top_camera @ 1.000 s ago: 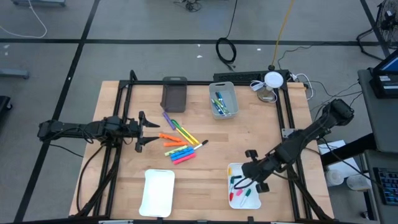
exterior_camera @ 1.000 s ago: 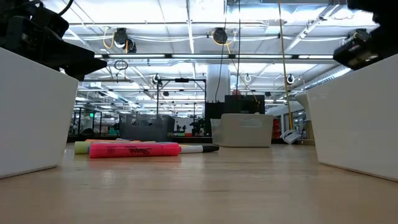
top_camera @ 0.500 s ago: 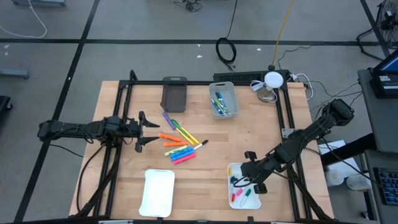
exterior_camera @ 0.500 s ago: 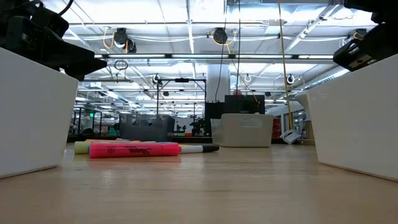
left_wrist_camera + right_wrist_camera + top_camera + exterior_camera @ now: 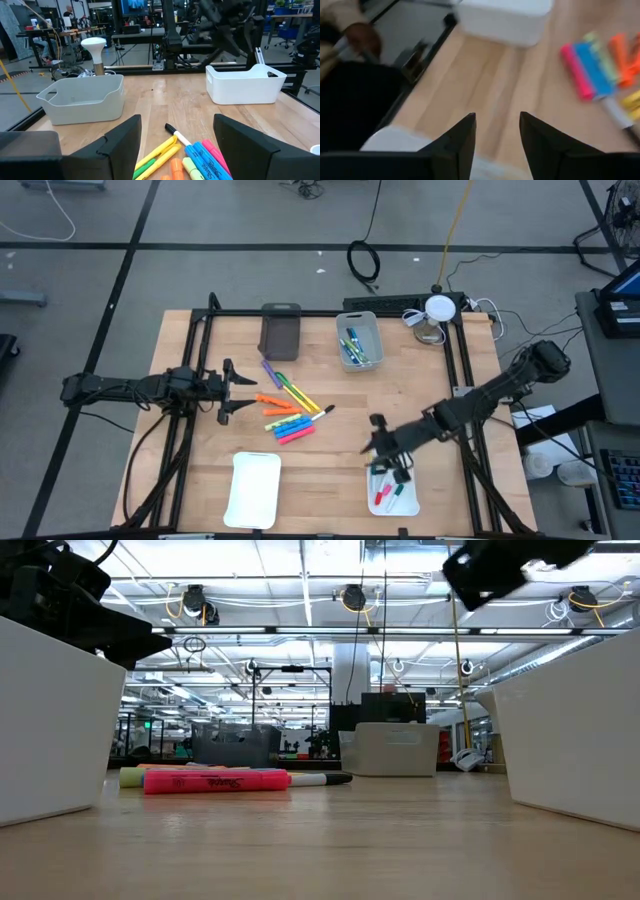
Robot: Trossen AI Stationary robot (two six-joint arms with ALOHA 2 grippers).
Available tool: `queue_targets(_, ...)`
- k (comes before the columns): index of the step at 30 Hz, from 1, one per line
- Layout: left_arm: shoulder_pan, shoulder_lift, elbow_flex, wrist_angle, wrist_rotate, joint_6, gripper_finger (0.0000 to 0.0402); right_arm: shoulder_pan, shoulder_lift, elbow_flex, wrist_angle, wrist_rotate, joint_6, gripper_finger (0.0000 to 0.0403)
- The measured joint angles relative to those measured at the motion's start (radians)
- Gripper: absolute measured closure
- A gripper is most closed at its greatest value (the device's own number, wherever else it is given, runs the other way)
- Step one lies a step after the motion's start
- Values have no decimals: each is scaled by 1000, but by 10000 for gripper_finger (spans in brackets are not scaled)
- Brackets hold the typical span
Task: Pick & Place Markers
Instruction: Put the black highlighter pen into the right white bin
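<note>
Markers (image 5: 288,412) lie loose in a cluster at the middle of the wooden table (image 5: 330,480): orange, yellow, green, blue, pink and purple chunky ones, plus a thin white-barrelled one with a dark cap on the cluster's right edge. More markers sit in the grey bin (image 5: 359,340) beyond the cluster, toward the far edge, and a few red and green ones rest in the white tray (image 5: 392,496) to the cluster's near right. A second white tray (image 5: 254,489) stands on the cluster's near left, and a dark grey bin (image 5: 280,330) sits left of the light grey one.

The right arm reaches in low from the table's right side, stretched diagonally toward the cluster, and its right gripper (image 5: 381,450) hangs over the far left corner of the tray that holds markers, between that tray and the cluster. Its two dark fingers (image 5: 462,142) stand parted with bare wood showing in the gap, gripping nothing.

The left arm lies level from the table's left edge, its left gripper (image 5: 228,391) just left of the cluster, fingers (image 5: 122,140) spread wide toward the markers and empty.
</note>
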Motion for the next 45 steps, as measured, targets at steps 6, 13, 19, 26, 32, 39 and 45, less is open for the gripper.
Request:
queue_targets(6,0,0,0,0,0,0,151,-147,0,51,20,1,-105,235)
queue_targets(13,0,0,0,0,0,0,151,-241,41,185,30,1,-273,202)
queue_targets(19,0,0,0,0,0,0,151,-301,217,334,-81,-3,-385,203)
queue_targets(26,0,0,0,0,0,0,151,-433,473,473,-262,-17,-386,207)
queue_targets(32,0,0,0,0,0,0,151,-493,610,473,-277,-178,-362,210)
queue_targets(39,0,0,0,0,0,0,151,-529,656,473,-258,-182,-409,213)
queue_targets(45,0,0,0,0,0,0,151,-553,654,473,-272,-183,-406,219)
